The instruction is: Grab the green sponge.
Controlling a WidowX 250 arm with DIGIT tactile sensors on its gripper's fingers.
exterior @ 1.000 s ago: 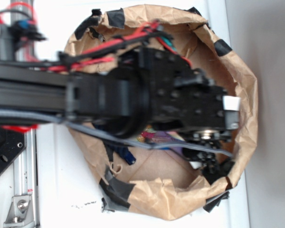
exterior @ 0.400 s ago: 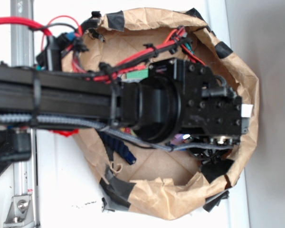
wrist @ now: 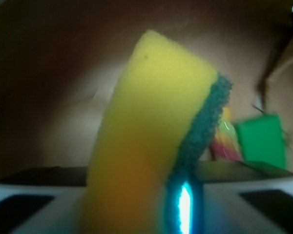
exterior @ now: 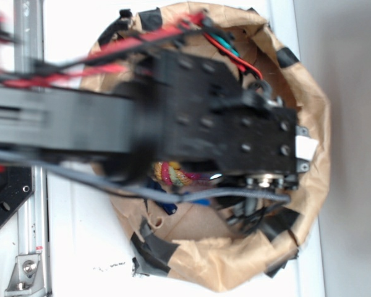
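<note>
The small flat green rectangular block (wrist: 261, 141) lies on the brown paper floor, right of and behind the claw, untouched. Between them a multicoloured braided rope (exterior: 172, 174) shows. The black claw (wrist: 136, 204) is clamped on a yellow wedge-shaped sponge with dark scouring edge (wrist: 151, 122). Compared with 0.4 s ago, the black arm (exterior: 191, 124) has shifted, exposing the rope. It reaches over the crumpled brown paper basin (exterior: 315, 117).

No text, label, brand, number or sign can be read anywhere in either view.
</note>
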